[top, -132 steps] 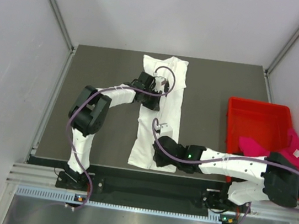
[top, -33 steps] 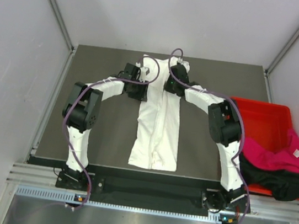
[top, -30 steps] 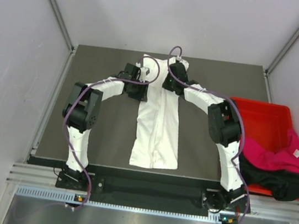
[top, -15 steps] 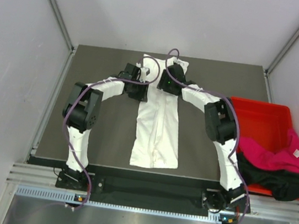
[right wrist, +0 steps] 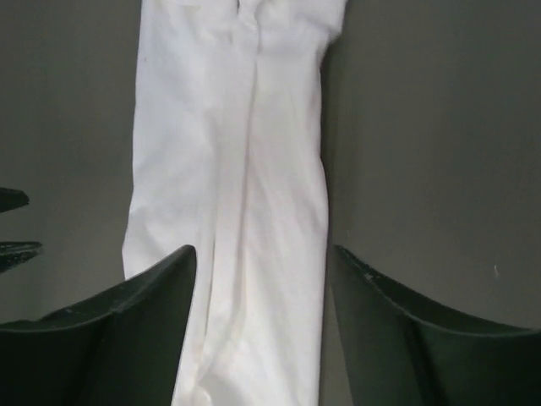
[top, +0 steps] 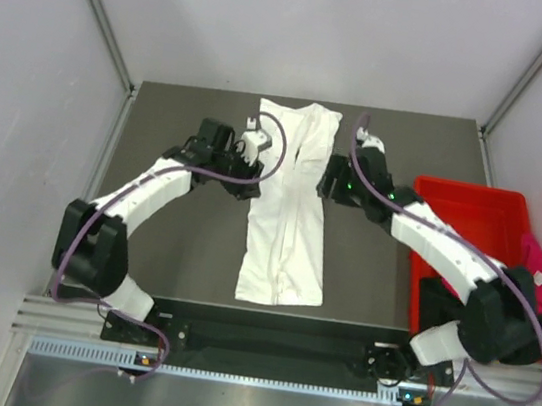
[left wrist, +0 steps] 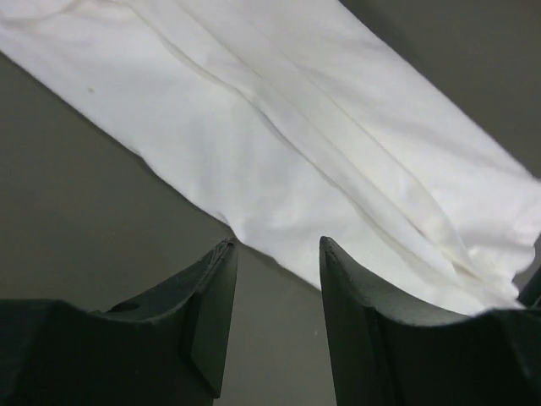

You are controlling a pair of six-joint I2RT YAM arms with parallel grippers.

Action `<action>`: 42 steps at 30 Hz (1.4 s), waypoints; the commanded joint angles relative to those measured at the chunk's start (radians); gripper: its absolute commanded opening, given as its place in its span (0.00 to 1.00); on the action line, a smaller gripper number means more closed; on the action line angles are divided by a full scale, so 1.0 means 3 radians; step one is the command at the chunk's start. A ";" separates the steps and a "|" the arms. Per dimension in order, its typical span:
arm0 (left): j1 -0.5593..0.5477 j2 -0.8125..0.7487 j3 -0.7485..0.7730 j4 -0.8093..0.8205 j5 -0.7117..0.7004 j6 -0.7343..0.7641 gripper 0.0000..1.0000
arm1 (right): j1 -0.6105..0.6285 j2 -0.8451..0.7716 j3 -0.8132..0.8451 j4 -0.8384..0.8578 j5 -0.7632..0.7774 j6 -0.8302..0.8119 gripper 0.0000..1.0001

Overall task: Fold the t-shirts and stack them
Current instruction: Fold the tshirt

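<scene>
White t-shirt [top: 289, 216] is lying as a long folded strip down frame centre on the worktop [top: 363, 266], left gripper [left wrist: 275, 254] half-open and right gripper [right wrist: 262, 258] wide, both hovering empty beside its upper half; next fold is probably needing even pinches on both top corners.

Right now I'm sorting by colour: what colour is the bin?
Red: the bin shows best in the top external view.
</scene>
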 commanded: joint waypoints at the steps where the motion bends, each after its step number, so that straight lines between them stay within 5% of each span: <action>1: -0.0147 -0.0472 -0.0611 -0.0525 0.0363 0.0878 0.49 | 0.0165 -0.0479 -0.0827 -0.0377 0.0003 0.0295 0.61; 7: -0.1006 -0.1417 -0.1542 -0.0623 0.0026 0.1528 0.49 | 0.0702 -0.1052 -0.1641 -0.0428 -0.0304 0.0837 0.47; 12: -0.1624 -0.1863 -0.1994 -0.0439 -0.0199 0.1784 0.50 | 0.1034 -0.1298 -0.2070 -0.0306 -0.0396 0.1169 0.45; 18: -0.2294 -0.1823 -0.2362 -0.0020 -0.0730 0.1856 0.56 | 0.1234 -0.1278 -0.2270 -0.0071 -0.0442 0.1369 0.45; 24: -0.2428 -0.1516 -0.2424 0.0287 -0.1119 0.1897 0.56 | 0.1234 -0.1161 -0.2384 0.0150 -0.0401 0.1425 0.44; 28: -0.2428 -0.1536 -0.2541 0.0477 -0.1207 0.1887 0.47 | 0.1239 -0.1104 -0.2414 0.0180 -0.0376 0.1405 0.28; 33: -0.2443 -0.1694 -0.2557 0.0370 -0.1115 0.1821 0.11 | 0.1244 -0.1191 -0.2475 0.0099 -0.0385 0.1415 0.01; 35: -0.2469 -0.1746 -0.2491 0.0227 -0.1008 0.1759 0.00 | 0.1310 -0.1267 -0.2465 0.0007 -0.0437 0.1425 0.00; 42: -0.2541 -0.2037 -0.2501 -0.0198 -0.0655 0.1632 0.00 | 0.1633 -0.1472 -0.2287 -0.0535 -0.0605 0.1487 0.00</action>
